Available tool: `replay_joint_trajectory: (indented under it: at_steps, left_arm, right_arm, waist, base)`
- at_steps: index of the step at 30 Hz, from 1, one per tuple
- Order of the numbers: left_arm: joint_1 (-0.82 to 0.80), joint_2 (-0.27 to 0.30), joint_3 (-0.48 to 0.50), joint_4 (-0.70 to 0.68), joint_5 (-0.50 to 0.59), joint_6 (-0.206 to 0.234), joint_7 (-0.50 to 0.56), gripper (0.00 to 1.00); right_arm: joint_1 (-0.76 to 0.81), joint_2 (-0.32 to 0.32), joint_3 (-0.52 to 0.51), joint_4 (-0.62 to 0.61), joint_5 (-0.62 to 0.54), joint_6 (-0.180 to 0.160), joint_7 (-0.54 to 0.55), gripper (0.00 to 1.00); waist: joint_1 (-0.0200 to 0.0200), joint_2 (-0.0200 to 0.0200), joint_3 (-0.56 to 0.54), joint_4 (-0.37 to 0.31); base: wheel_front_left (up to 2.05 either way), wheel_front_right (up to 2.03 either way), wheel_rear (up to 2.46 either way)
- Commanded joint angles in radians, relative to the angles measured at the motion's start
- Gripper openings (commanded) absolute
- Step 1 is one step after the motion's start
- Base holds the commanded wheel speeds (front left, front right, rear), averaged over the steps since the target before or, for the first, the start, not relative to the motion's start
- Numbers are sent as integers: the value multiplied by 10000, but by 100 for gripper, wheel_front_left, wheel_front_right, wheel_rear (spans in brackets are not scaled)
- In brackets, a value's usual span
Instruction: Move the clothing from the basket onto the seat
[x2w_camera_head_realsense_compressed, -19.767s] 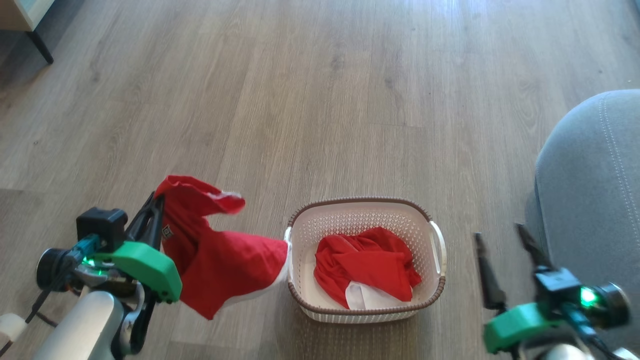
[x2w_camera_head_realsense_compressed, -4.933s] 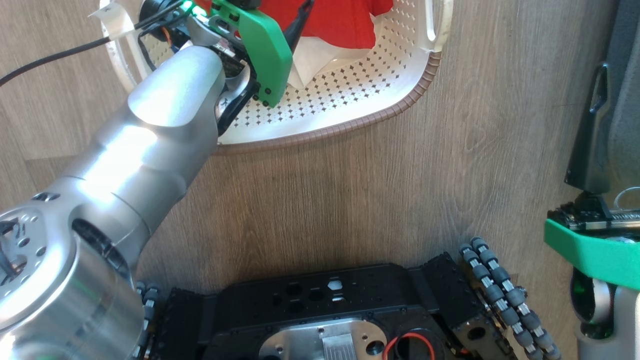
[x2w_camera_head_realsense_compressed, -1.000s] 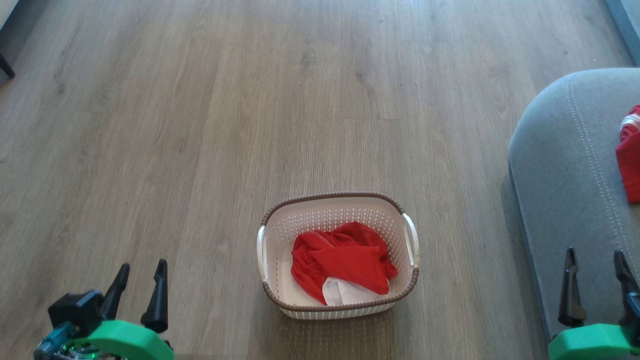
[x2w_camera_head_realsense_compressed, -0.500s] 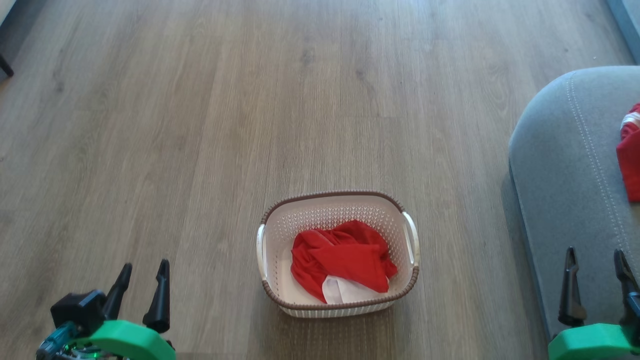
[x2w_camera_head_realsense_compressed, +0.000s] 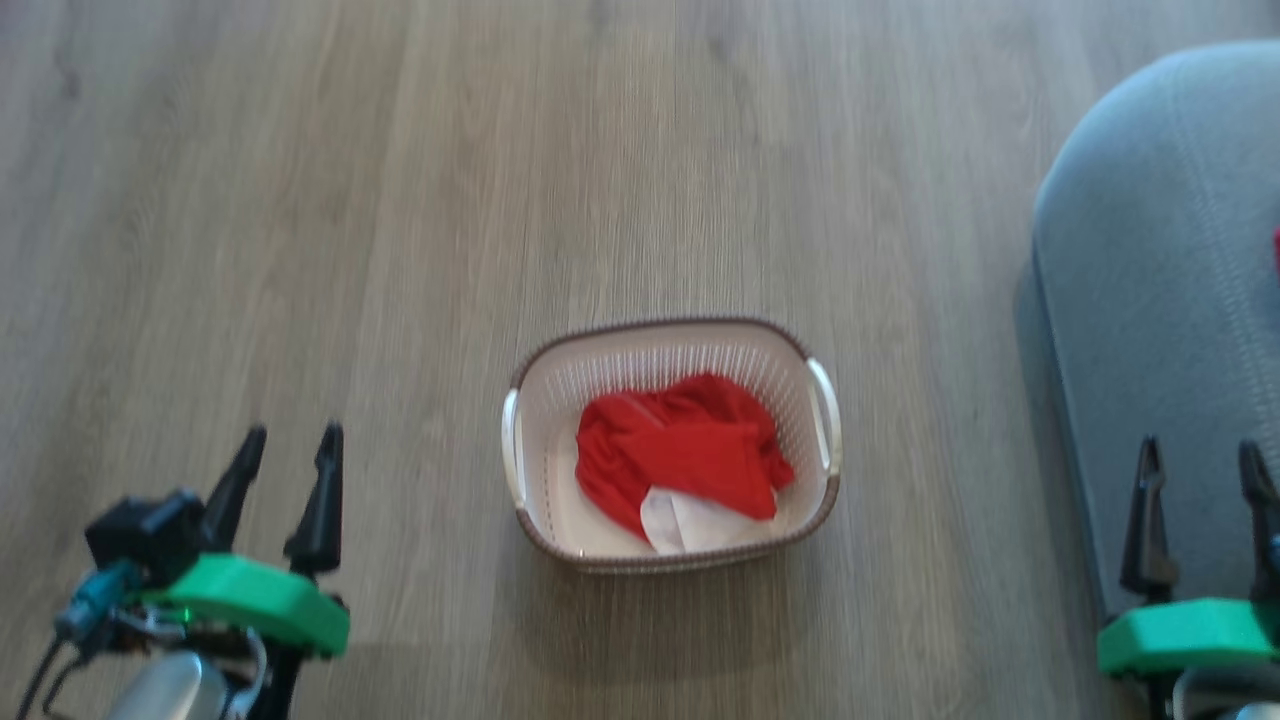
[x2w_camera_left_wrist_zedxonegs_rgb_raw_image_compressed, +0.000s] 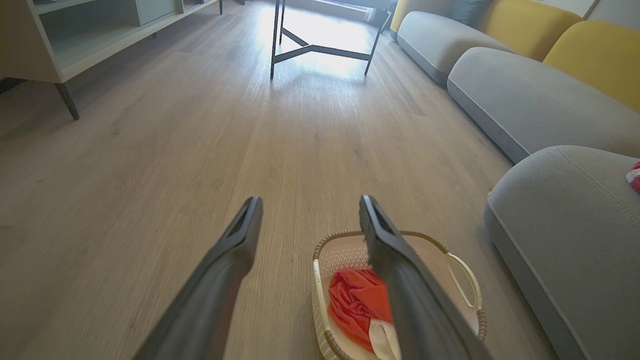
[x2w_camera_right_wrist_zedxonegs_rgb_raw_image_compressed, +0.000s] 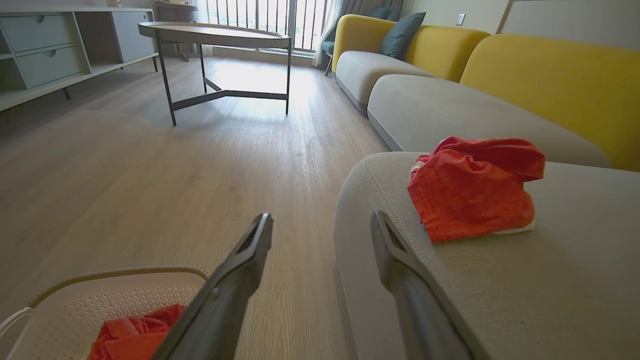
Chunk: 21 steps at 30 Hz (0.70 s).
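I am looking down through the head view, which is slightly blurred. The basket (x2w_camera_head_realsense_compressed: 660, 358) is sitting on the wooden floor (x2w_camera_head_realsense_compressed: 300, 200) at centre frame, well apart from both arms. The clothing (x2w_camera_head_realsense_compressed: 680, 450) is lying crumpled inside it, red with a white patch toward the near wall.

The left gripper (x2w_camera_head_realsense_compressed: 292, 440) is hovering at lower left, jaws standing wide with nothing between them. The right gripper (x2w_camera_head_realsense_compressed: 1202, 452) is hovering at lower right over the near edge of the seat (x2w_camera_head_realsense_compressed: 1150, 250), jaws equally wide and empty.

The head view is giving me a mere red sliver at the seat's right margin (too small to identify there). The right wrist view is resolving it: a second red garment (x2w_camera_right_wrist_zedxonegs_rgb_raw_image_compressed: 470, 192), white showing at its edges, is lying bunched on top of the seat, just inside the stitched line.

The left wrist view is adding the basket's seat-side handle and the strip of floor between basket and seat. The right wrist view is also showing yellow backrests (x2w_camera_right_wrist_zedxonegs_rgb_raw_image_compressed: 550, 75) behind the seat.
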Motion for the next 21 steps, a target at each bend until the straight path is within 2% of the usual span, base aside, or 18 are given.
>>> replay_joint_trajectory:
  at_steps: [1, 12, 21]
  left_arm:
    - [-688, 274, 428, -294, 75, -76, -50, 100]
    - [-2994, 262, 99, -22, 270, -1040, -31, 100]
    - [-4753, 49, -545, 525, 741, -1545, -36, 100]
  right_arm:
    - [-485, -131, 205, -399, 26, 69, -47, 100]
    - [-1705, -131, 140, -814, -89, 69, -47, 100]
    - [-2776, -131, 331, -922, 41, 69, -47, 100]
  waist:
    - [-1, 0, 498, 6]
    - [-1, 0, 2974, 146]
    - [-1, 0, 4670, -89]
  base:
    - [0, 0, 0]
    - [0, 0, 0]
    - [0, 0, 0]
